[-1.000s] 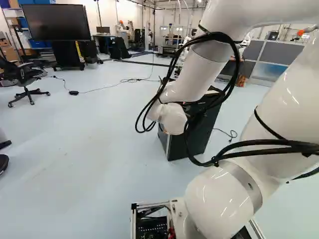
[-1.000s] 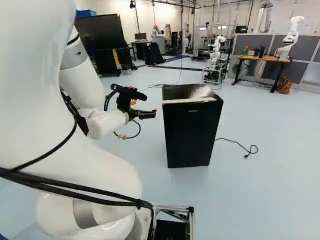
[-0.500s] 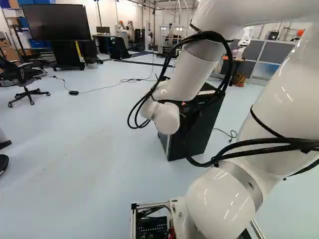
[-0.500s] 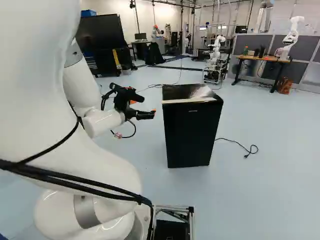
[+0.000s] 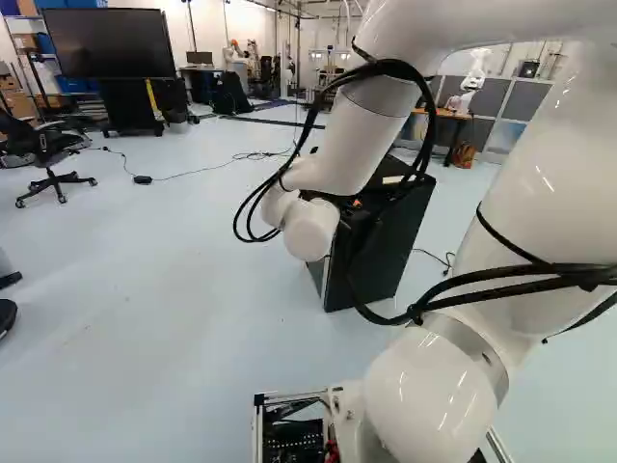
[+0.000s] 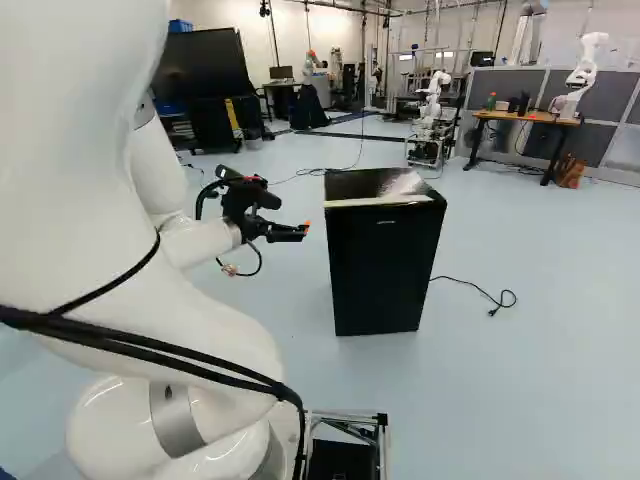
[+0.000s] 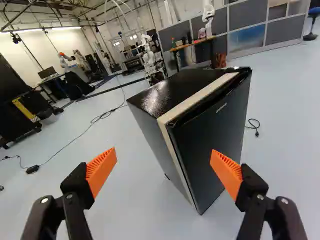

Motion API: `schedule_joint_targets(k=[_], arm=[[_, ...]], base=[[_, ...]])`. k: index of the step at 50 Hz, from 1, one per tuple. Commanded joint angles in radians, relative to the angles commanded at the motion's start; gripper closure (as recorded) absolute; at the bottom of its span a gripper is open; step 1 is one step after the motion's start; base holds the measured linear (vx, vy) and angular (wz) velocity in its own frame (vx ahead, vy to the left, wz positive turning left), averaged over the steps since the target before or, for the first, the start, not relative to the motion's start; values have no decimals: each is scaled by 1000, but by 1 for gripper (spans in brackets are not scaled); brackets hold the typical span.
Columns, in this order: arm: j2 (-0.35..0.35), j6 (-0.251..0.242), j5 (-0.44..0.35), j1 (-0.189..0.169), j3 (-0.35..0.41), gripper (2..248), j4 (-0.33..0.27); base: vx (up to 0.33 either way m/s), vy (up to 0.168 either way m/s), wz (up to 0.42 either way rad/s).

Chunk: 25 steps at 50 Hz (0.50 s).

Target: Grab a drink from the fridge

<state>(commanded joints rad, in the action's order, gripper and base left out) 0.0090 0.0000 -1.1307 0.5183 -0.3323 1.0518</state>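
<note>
Jaws spread, empty, left of the shut fridge [image 6: 365, 183]; drink hidden, presumably inside. Likely lining up to open the door [image 7: 201, 137]; next, reach its edge and pull.

The fridge [image 6: 378, 270] stands on the floor [image 6: 540, 390], a desk [image 6: 528, 117] behind right, a screen [image 6: 208, 66] behind left

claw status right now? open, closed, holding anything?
Claw: open, fingers wide apart, holding nothing; fridge ahead of it, not touched.
</note>
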Motion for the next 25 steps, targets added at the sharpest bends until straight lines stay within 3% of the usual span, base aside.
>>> schedule_joint_targets(k=[8,25], arm=[[-43,0,-3,-4,-27,3,17],[-107,0,-4,-51,-91,3,20]], base=[[0,0,0],[0,0,0]])
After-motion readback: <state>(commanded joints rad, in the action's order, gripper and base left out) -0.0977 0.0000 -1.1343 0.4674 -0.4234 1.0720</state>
